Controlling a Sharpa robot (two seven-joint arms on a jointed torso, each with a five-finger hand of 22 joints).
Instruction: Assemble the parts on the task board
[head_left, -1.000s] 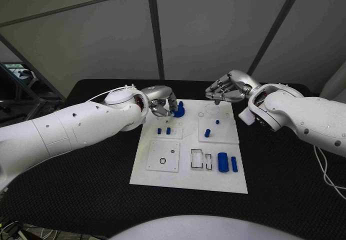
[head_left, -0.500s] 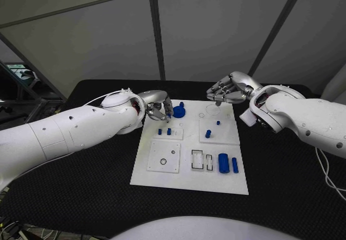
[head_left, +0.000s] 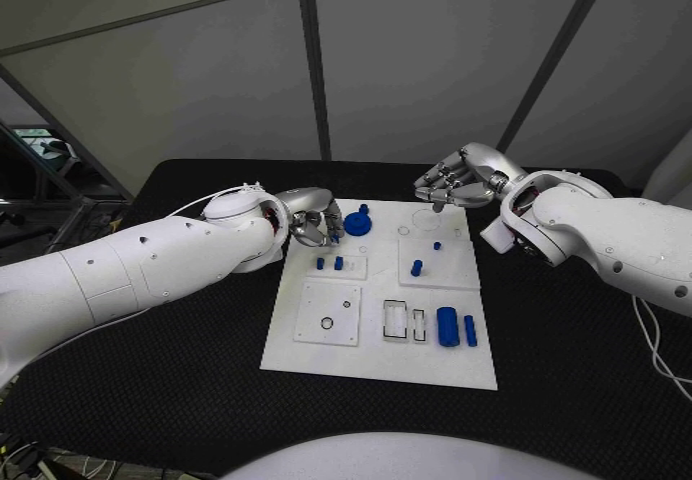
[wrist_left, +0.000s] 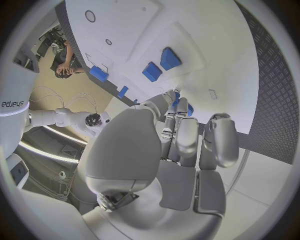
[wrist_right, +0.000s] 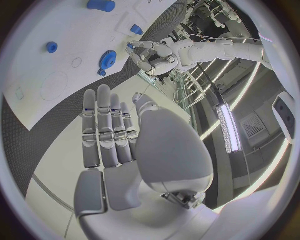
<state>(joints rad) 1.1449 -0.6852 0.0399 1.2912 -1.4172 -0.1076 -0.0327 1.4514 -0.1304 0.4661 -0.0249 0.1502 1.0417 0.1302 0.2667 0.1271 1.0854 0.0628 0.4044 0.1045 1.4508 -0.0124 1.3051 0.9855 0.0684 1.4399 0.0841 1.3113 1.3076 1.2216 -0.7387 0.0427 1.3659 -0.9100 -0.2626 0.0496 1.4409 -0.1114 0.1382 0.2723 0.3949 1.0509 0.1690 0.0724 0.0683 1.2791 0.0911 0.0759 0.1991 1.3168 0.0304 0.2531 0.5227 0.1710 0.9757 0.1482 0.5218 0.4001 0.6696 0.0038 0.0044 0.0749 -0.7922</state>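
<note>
A blue toothed gear (head_left: 358, 223) is seen on the white plastic task board (head_left: 378, 362), at its far end. Just beside it, the left hand (head_left: 313, 222) holds a small blue part, fingers curled; the right hand (head_left: 456, 183) is held open above.

In the head view, the left hand (head_left: 312, 222) covers the task board's (head_left: 378, 365) upper-left corner. Its fingers (wrist_left: 187, 135) hide most of a blue part (wrist_left: 179, 102) in the left wrist view's centre; its shape is unclear.
</note>
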